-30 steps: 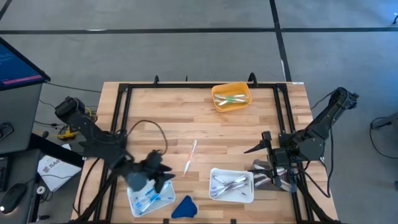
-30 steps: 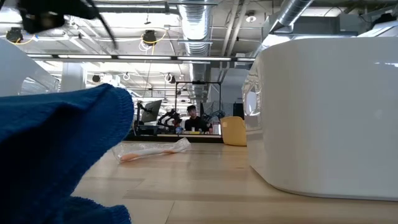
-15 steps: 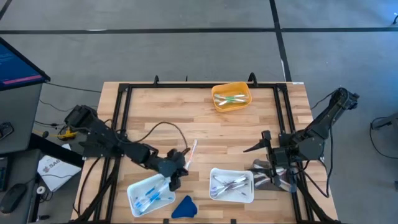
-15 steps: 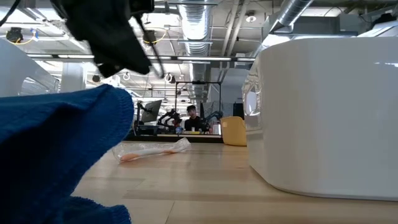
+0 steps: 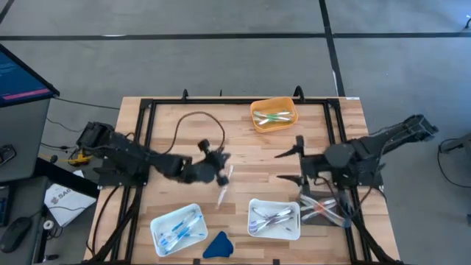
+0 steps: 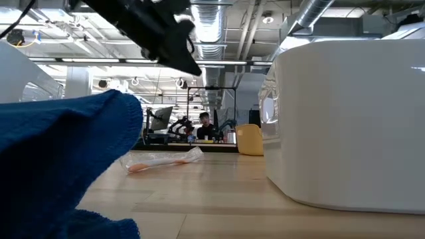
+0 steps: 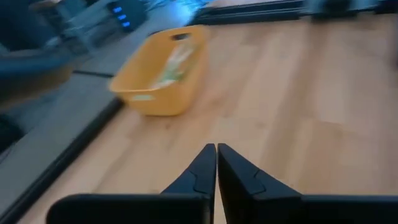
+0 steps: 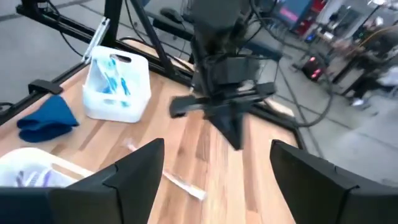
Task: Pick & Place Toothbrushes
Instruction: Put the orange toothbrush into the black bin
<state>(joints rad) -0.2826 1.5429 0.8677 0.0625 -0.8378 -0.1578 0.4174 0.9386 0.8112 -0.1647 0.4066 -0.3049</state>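
A: Where is the left gripper (image 5: pixel 223 160) relative to the orange bin (image 5: pixel 274 115)?

B: It hangs over the bench (image 5: pixel 243 151), toward the front from the bin and nearer the left arm's side. Its fingers (image 7: pixel 200 171) are pressed together with nothing between them. In the left wrist view the bin sits ahead of the fingertips, with green-accented toothbrushes (image 7: pixel 173 67) inside it.

A: And the loose toothbrush?

B: 1 wrapped toothbrush (image 5: pixel 224 187) lies on the bare wood, just beside and below the left gripper, well apart from the orange bin. The low view shows it flat, orange end (image 6: pixel 139 167) toward the blue cloth (image 6: pixel 63 166).

A: The right gripper?

B: The right gripper (image 5: pixel 288 166) is spread wide, empty, on the other side of that toothbrush, toward the front from the bin. Its 2 fingers (image 8: pixel 115 183) frame the left arm in the right wrist view.

A: Other toothbrushes?

B: 2 white trays sit at the front edge, far from the bin: the left tray (image 5: pixel 179 229) holds blue-accented ones (image 5: pixel 179 231), the right tray (image 5: pixel 275 218) purple-accented ones. More lie on the bench beside the right arm (image 5: pixel 324 208).
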